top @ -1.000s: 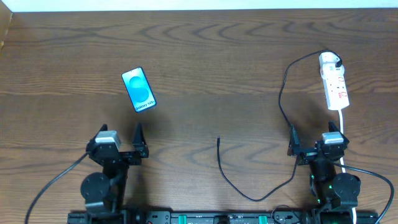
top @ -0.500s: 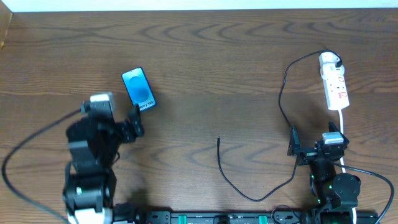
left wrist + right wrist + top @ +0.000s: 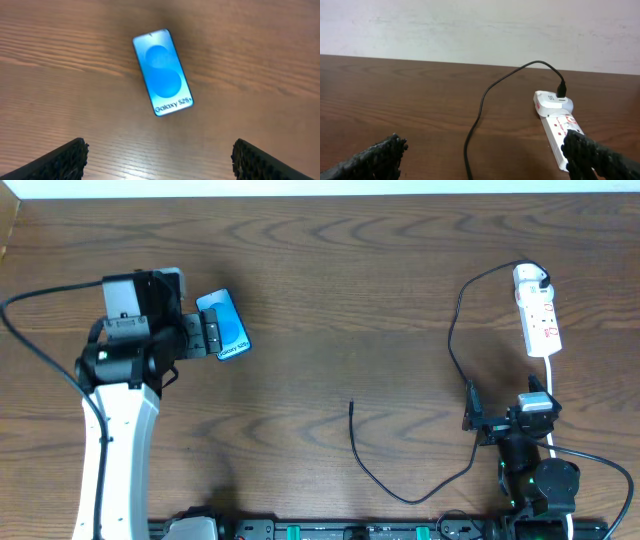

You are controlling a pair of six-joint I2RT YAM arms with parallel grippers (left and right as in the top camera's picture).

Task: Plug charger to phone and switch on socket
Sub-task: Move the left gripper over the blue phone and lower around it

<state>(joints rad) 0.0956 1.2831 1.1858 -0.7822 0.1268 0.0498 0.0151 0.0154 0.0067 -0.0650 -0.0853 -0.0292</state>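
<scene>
The wooden table (image 3: 320,270) carries everything, and on the overhead view 12 o'clock is its far edge. The left arm reaches out toward 10 o'clock. The left gripper (image 3: 208,336) hangs at the phone's left edge with its jaws spread wide and nothing between them. The right arm sits folded at 5 o'clock. The right gripper (image 3: 503,402) is also gaping wide and empty, and it faces 12 o'clock toward the socket (image 3: 538,320).

The socket lies at 2 o'clock with its long axis close to 12-to-6. The charger's white head is seated in its far end.

The phone (image 3: 230,325) lies flat and screen-up at 10 o'clock. In the left wrist view the phone (image 3: 162,72) is at 12 o'clock from the left gripper (image 3: 160,165), ahead of the jaws and not between them. Its long axis runs 11-to-5, and the lettered end is nearest the fingers. The left arm is far nearer the phone, so its pick-up probably needs a slight wrist turn to square the jaws across the narrow sides.

The charger (image 3: 451,332) loops from the socket down past the right gripper and back toward the centre. Its plug tip (image 3: 351,405) rests loose about midway between the two grippers.
</scene>
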